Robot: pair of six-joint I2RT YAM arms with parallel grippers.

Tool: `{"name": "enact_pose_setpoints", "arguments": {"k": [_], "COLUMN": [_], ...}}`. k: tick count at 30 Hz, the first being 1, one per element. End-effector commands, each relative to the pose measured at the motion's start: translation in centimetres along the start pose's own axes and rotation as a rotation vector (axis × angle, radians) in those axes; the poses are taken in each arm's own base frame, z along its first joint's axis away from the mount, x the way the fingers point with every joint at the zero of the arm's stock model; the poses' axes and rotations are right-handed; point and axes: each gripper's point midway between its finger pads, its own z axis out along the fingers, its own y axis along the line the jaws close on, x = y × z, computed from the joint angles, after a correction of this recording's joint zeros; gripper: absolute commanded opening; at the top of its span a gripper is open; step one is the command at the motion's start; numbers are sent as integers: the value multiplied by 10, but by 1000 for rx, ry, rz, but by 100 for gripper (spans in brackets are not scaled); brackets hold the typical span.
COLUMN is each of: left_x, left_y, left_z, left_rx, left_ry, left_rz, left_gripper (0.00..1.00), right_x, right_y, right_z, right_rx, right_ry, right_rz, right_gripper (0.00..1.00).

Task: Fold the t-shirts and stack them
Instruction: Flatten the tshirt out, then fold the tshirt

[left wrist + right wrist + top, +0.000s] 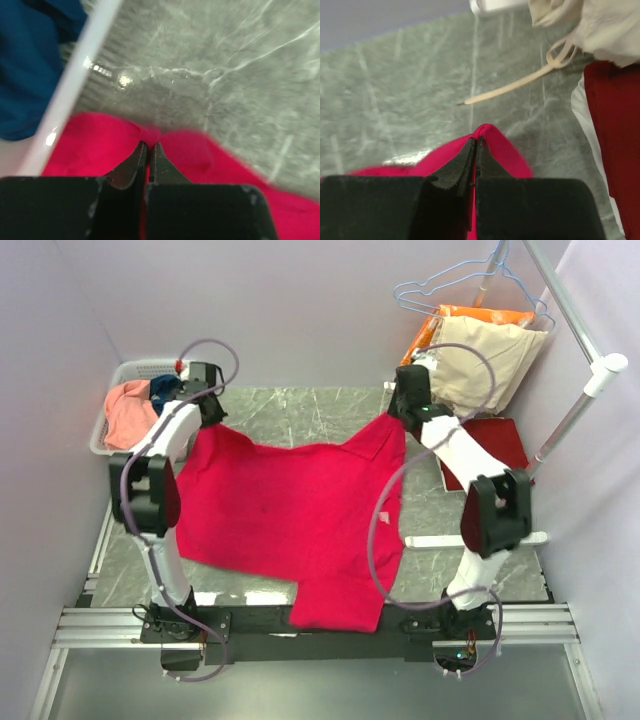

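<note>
You're pinching the crimson t-shirt (290, 510) with both tools. The left tool (149, 146) is clenching on a far-left edge of the cloth, its jaws pressed together with red fabric bunching around the tips. The right tool (476, 141) is clenching on the far-right corner the same way, with a small peak of red poking up between its tips.

The crimson t-shirt is lying spread across the middle of the table (300, 410), front side unclear. Its far edge is sagging a little between your two grips. Its near part is hanging over the table's near edge between the arm bases, and the right side is looking partly doubled over.

The left tool is sitting just beside the white basket (120, 375) at the far-left corner. In the left wrist view the basket rim is running diagonally close to the fingertips. The salmon-pink t-shirt (128, 412) is lying crumpled in the basket and draping over its near rim. The teal-blue t-shirt (163, 390) is sitting bunched in there beside it.

The darker red t-shirt (495, 445) is lying flat on the table at the right, just beyond your right arm and apart from the crimson one.

The beige garment (490, 355) and the orange garment (480, 315) are hanging on wire hangers (450, 280) at the far right. The beige one is dangling a pale cord (520, 85) over the table, near the right tool but not touching it.
</note>
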Motion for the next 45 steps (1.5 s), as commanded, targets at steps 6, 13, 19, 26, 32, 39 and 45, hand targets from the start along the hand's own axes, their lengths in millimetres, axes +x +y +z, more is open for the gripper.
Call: {"name": "enact_pose_setpoints", "arguments": {"k": [6,13,19,26,32,39,45], "left_x": [-16,-43,-80,-87,-69,-56,-44], "left_y": [-36,-50,-35,-3,15,27,39], "left_z": [86,109,101,91,99,102,104], "left_rx": [-15,17,-19,-125,-167,-186,-243], "left_ry": [-49,-149,-259,-286,-226,-183,-142], "left_rz": [-22,-41,-101,-176,-186,-193,-190], "left_gripper": [1,1,1,1,1,1,1], "right_x": [-95,-92,-79,-43,-29,-16,7], "right_y": [9,-1,-23,-47,-67,-80,-86], "right_z": [53,72,61,40,16,-9,-21], "right_rx": [27,43,77,133,193,223,229], "right_ry": [-194,-162,-121,-67,-57,-37,13], "right_rz": [88,93,111,154,178,193,203], "right_gripper": [0,0,0,0,0,0,0]}}
